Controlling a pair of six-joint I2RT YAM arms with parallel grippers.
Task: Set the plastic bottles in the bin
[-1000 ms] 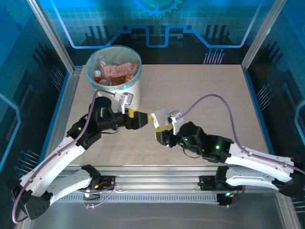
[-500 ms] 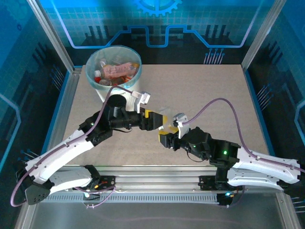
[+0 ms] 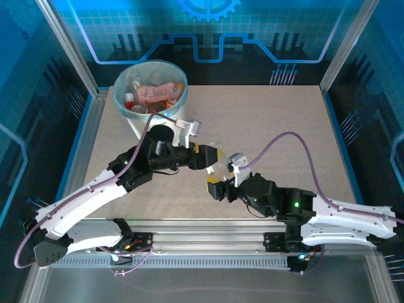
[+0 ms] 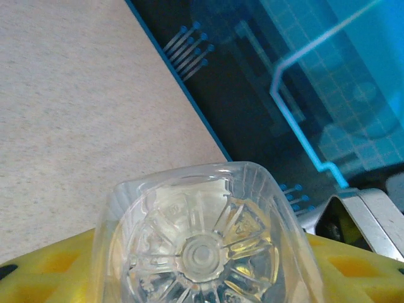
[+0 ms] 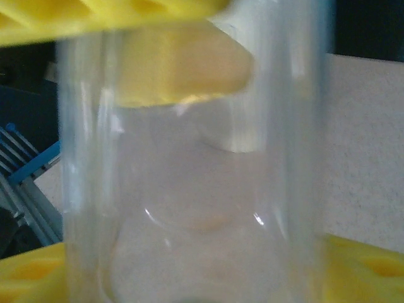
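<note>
Seen from above, two robot arms meet over the middle of a beige counter (image 3: pixel 271 120). The left end effector (image 3: pixel 209 156) is clamped on a clear bottle (image 4: pixel 202 252). The right end effector (image 3: pixel 214 188) is just beside it.

The bin (image 3: pixel 151 62) stands at the far left and holds many bottles (image 3: pixel 154 93).

The likely risk is that both arms pull on the bottle at once. Its thin, smooth wall could buckle or slip and drop to the counter.

The left wrist view shows the bottle's ribbed base, gripped between yellow fingers (image 4: pixel 38 271). The right wrist view shows its clear side with yellow fingers (image 5: pixel 126 12) above and below it. I cannot tell whether those fingers are pressing on it.
</note>
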